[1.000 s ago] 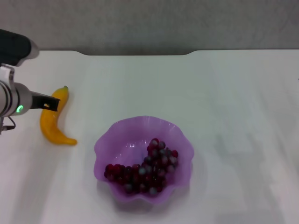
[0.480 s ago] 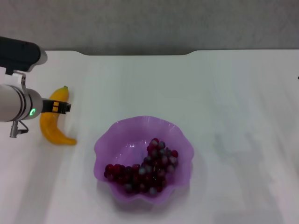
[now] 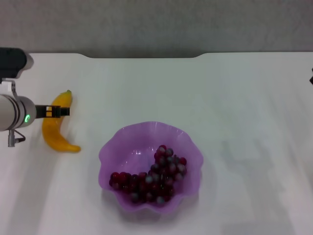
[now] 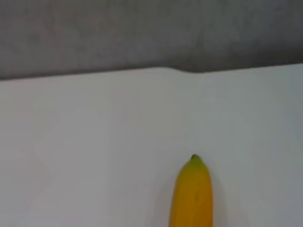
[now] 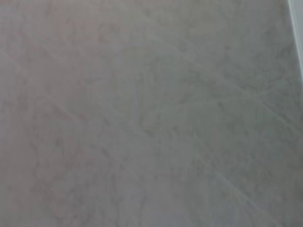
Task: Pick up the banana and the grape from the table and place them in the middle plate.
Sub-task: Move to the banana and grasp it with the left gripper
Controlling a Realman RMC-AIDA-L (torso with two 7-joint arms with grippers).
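Observation:
The banana (image 3: 56,136) lies on the white table (image 3: 234,98) at the left, its greenish tip pointing to the far edge. It also shows in the left wrist view (image 4: 191,198). My left gripper (image 3: 59,111) hovers over the banana's upper half. The grape (image 3: 151,180) bunch lies inside the purple middle plate (image 3: 106,149), which stands at the front centre. My right gripper is out of view; only a dark sliver of that arm (image 3: 311,80) shows at the right edge.
The table's far edge has a notch (image 3: 142,55) with a grey wall behind it. The right wrist view shows only a grey mottled surface.
My left gripper reached right over the banana, then drew back slightly left. The banana, grapes and plate have not moved.

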